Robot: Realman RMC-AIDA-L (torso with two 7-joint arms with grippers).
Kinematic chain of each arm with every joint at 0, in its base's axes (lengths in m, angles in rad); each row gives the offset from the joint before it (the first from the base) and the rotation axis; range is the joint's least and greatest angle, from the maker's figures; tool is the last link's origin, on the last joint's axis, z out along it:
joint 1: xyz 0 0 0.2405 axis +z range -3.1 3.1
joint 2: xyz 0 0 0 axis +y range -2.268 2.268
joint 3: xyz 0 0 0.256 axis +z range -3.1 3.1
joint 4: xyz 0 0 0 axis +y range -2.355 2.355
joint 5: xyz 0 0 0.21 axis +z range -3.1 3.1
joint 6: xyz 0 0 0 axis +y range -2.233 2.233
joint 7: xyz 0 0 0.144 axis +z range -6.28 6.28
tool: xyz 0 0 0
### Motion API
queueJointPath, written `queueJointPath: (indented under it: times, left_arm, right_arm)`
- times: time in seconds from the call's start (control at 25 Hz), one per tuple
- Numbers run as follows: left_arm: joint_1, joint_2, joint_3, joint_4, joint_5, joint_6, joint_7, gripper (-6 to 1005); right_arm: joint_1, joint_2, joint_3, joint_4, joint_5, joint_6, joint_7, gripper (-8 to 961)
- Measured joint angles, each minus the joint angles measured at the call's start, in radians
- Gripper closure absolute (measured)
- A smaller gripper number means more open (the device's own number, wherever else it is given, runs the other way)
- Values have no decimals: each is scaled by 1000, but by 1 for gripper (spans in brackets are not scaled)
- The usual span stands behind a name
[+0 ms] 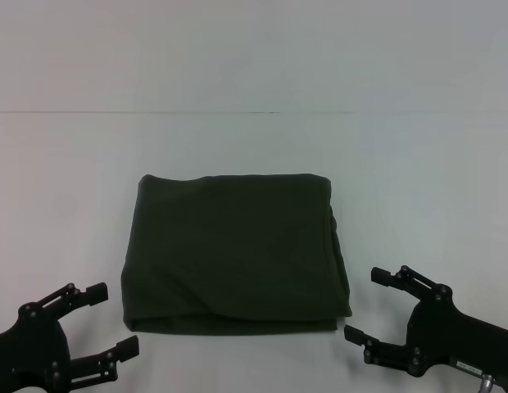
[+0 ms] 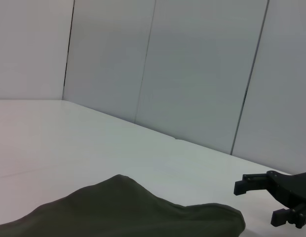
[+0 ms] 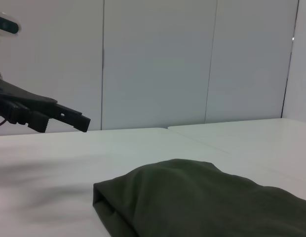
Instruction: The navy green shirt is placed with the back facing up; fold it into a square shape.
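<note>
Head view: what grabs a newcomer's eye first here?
The navy green shirt, already folded into a thick, roughly square dark bundle, lies in the middle of the white table with its layered edge toward the robot. Next come the two black tools flanking its near corners: the left tool and right tool, both open and off the cloth.

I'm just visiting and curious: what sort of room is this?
Probably a robot test lab: a bare white table, plain grey wall panels behind it, and one folded navy-green shirt lying between the open left tool and open right tool.
</note>
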Motion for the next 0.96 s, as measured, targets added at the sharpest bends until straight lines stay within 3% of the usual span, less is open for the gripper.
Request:
queueJointPath:
  times: [0.96]
  left_arm:
    - [-9,0,-1,0,0,6,0,59]
  right_arm:
    - [0,0,9,0,0,-11,2,18]
